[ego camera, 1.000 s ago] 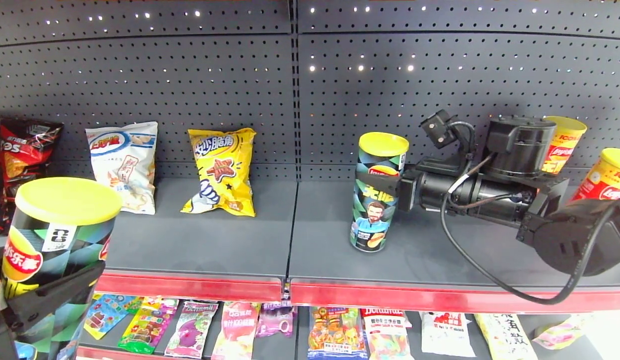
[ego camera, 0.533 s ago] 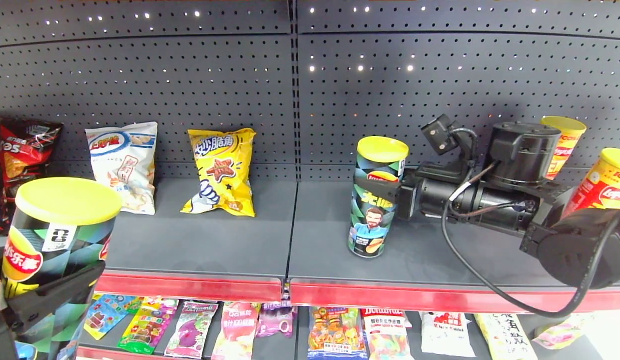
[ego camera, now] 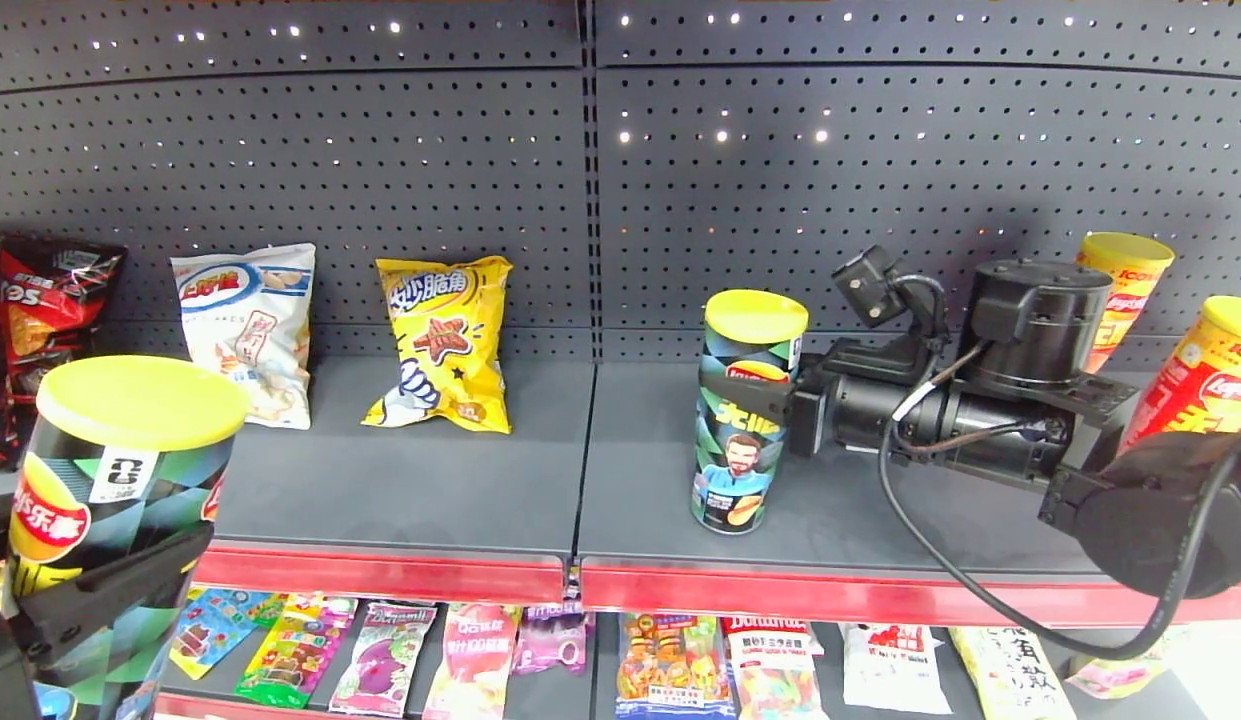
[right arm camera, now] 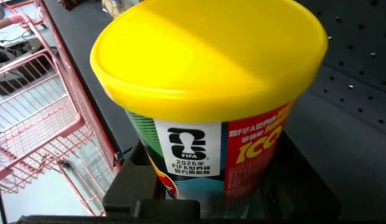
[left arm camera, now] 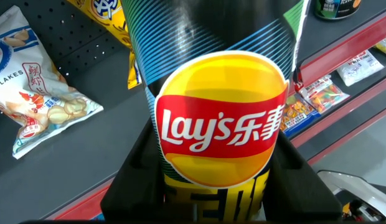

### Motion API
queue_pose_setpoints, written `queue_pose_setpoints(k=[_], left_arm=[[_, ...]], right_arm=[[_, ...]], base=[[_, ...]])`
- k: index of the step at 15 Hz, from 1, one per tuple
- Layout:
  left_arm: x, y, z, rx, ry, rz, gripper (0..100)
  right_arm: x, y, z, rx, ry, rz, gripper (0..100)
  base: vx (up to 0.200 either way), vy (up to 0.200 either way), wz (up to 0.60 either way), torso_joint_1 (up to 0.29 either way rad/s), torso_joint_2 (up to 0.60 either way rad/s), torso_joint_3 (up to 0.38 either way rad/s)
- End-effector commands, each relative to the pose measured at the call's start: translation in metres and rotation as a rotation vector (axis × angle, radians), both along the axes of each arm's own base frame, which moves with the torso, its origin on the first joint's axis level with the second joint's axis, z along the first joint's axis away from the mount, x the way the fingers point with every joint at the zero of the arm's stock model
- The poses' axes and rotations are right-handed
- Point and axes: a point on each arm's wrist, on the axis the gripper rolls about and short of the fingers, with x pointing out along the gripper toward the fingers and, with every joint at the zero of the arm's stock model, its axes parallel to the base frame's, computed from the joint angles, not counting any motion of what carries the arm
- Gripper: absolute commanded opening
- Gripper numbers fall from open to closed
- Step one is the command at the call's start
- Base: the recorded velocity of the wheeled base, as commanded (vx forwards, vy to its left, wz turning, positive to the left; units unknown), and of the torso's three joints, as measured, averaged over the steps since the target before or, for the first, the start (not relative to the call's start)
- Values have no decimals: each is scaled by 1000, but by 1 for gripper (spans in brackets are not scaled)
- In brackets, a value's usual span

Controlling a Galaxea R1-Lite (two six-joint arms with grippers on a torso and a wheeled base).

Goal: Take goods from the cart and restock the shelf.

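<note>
Since the earlier frames, the right claw [ego camera: 758, 392] has carried the right-hand chip can [ego camera: 740, 460] lower and slightly nearer the front of the shelf [ego camera: 400, 480]. All other items keep their places.

1. Right claw: pinches the right-hand chip can on its upper half, with a black finger [ego camera: 745, 383] across the tube. The can is upright, yellow lid up, at 4 o'clock from the head view's centre, over the right shelf panel and near the red front lip [ego camera: 380, 572]. It cannot be told whether its base touches the deck.

2. Left claw [ego camera: 100, 590]: pinches the left-hand chip can [ego camera: 120, 470]. This can is upright at 8 o'clock, in front of the red front lip.

3. Shelf stock: a white snack bag [ego camera: 248, 330] and a yellow snack bag [ego camera: 442, 340] lean on the pegboard at 9 o'clock, near each other but apart. Two yellow-and-red cans [ego camera: 1210, 360] stand at 3 o'clock, behind the right arm. Flat packets [ego camera: 380, 655] lie on the lower shelf at 6 o'clock.

4. Cart [right arm camera: 37, 124]: pink wire frame, seen beyond the right-hand chip can in the right wrist view.
</note>
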Motion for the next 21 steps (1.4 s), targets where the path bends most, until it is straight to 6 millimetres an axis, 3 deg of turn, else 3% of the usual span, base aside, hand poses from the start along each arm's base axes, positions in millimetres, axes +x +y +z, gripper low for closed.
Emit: queue_pose_setpoints(k=[1, 16, 17, 21], left_arm=[[0, 0, 0, 0, 1, 0, 0], [0, 0, 0, 0, 0, 0, 0], [0, 0, 0, -1, 1, 1, 0], [0, 0, -1, -1, 4, 1, 0]], right_arm=[[-3, 6, -1, -2, 2, 19, 0], [-5, 6, -13, -24, -6, 24, 0], [-4, 5, -14, -28, -7, 23, 100], [-6, 5, -12, -25, -11, 25, 100]], base=[[0, 0, 0, 0, 0, 0], [0, 0, 0, 0, 0, 0], [0, 0, 0, 0, 0, 0], [0, 0, 0, 0, 0, 0]])
